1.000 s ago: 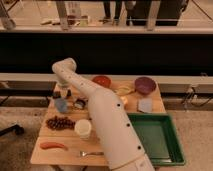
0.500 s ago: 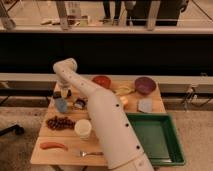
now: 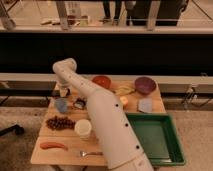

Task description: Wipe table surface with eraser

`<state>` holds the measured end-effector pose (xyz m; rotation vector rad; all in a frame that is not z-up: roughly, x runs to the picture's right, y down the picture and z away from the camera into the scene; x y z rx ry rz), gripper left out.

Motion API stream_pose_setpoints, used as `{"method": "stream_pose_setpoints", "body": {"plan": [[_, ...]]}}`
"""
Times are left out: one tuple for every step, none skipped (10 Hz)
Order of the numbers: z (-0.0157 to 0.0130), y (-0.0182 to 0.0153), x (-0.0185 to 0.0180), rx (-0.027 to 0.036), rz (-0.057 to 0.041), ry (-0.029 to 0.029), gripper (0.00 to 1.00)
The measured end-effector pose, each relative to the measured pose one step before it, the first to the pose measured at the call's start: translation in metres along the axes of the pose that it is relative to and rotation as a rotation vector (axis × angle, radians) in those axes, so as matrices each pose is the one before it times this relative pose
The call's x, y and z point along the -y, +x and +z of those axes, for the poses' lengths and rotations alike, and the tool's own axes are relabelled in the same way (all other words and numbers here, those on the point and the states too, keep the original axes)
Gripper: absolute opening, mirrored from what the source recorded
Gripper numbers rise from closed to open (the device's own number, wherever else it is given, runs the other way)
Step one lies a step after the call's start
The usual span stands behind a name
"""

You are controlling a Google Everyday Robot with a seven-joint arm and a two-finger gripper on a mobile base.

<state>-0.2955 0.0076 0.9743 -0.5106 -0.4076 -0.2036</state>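
Observation:
The light tan table surface [image 3: 67, 136] stands lengthwise in front of me. The eraser [image 3: 80, 103], a small dark block with a paler side, lies on it at the left, just right of the blue cup [image 3: 61, 105]. My white arm rises from the bottom middle, bends at an elbow at the far left and points down. My gripper [image 3: 62, 90] hangs at the table's far left corner, above and behind the blue cup and apart from the eraser. It is mixed with a black-and-white shape there.
A red bowl [image 3: 102, 81], a purple bowl [image 3: 145, 85], a yellow fruit [image 3: 124, 90] and a pale blue block [image 3: 145, 105] sit at the back. Dark grapes [image 3: 60, 122], a white cup [image 3: 83, 128], a sausage [image 3: 53, 145] and a fork [image 3: 90, 153] lie nearer. A green tray [image 3: 170, 150] fills the right front.

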Motion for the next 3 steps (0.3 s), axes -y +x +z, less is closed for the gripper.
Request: {"method": "stream_pose_setpoints", "body": {"plan": [[-0.00014, -0.00071, -0.00093, -0.00016, -0.00325, 0.0018, 0.8], [-0.00066, -0.00077, -0.00091, 0.00004, -0.00251, 0.00199, 0.8], [-0.00153, 0.00054, -0.00118, -0.00185, -0.00136, 0.00157, 0.8]]}}
